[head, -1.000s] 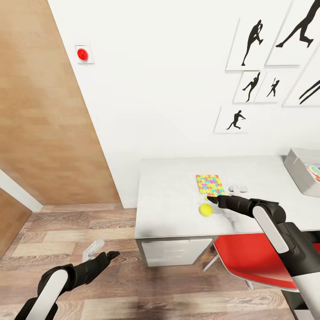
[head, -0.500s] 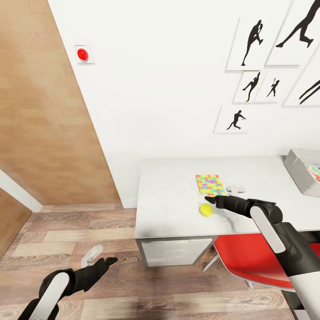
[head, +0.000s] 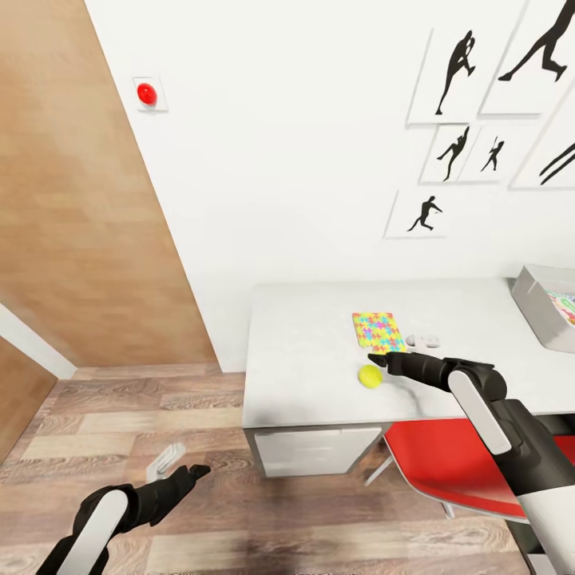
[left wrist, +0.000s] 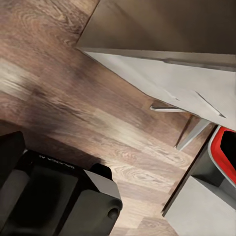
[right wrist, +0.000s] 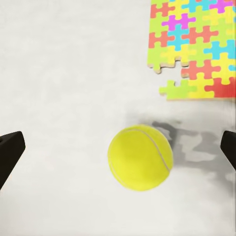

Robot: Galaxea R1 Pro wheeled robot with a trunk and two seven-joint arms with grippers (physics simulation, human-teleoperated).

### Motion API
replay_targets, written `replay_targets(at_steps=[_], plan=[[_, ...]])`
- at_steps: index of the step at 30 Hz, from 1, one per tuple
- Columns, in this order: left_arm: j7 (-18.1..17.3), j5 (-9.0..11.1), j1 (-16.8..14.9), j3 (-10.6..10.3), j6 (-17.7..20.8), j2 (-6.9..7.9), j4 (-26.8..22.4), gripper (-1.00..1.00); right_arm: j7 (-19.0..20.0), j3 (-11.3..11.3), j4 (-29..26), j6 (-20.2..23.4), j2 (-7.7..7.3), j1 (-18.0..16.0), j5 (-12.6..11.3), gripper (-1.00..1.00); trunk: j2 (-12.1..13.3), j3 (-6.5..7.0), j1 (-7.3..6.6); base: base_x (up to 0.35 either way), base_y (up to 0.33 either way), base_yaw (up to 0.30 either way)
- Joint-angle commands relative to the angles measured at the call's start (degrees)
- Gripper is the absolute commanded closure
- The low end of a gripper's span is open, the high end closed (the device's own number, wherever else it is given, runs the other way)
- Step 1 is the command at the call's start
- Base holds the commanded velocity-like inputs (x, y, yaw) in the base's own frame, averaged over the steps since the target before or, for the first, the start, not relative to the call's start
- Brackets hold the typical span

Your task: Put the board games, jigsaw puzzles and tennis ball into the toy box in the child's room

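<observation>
A yellow tennis ball (head: 370, 376) lies on the pale grey table (head: 303, 359), just in front of a colourful jigsaw puzzle (head: 377, 331) that lies flat. My right gripper (head: 378, 361) hovers over the ball, pointing at it. In the right wrist view the tennis ball (right wrist: 140, 157) sits on the table between the wide-open fingertips (right wrist: 10, 152), and the jigsaw puzzle (right wrist: 194, 49) is beside it. The grey toy box (head: 537, 307) stands at the table's right end with something colourful inside. My left gripper (head: 196, 473) hangs low over the floor, left of the table.
A red chair (head: 447, 463) is pushed under the table beside the white drawer unit (head: 319, 451). The small white thing right of the puzzle is part of my right gripper. The white thing seen against the wood floor is part of my left gripper. A wooden door (head: 72, 200) stands left.
My right gripper has crept slightly left, closer over the ball. The left arm has sunk a little lower. The ball and puzzle have not moved.
</observation>
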Motion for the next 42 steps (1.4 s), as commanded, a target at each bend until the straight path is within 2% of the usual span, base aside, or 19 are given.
replay_targets(at_steps=[1,19,26,42], plan=[[0.6,0.4,-0.1,-0.1,0.0,-0.01,0.0,-1.0,0.1,0.1,0.2,0.2,-0.05,-0.2,0.1,-1.0,-0.1,-0.17,0.03,0.0,0.0,0.0],[0.5,-0.4,-0.1,-0.1,-0.1,-0.16,0.2,-1.0,0.1,0.0,2.1,0.2,-0.09,-1.2,0.3,-1.0,-0.1,-1.67,0.03,0.0,0.0,0.0],[0.5,-0.5,-0.1,-0.1,-0.1,-0.19,0.3,-1.0,0.1,-0.3,2.6,0.1,-0.55,-1.4,0.3,-1.0,-0.1,-2.27,0.03,0.0,0.0,0.0],[0.5,-0.5,-0.2,-0.2,-0.1,-0.45,0.3,-1.0,0.3,-0.5,2.9,-0.1,-0.74,-1.4,1.0,-1.0,-0.1,-2.72,0.03,0.0,0.0,0.0]])
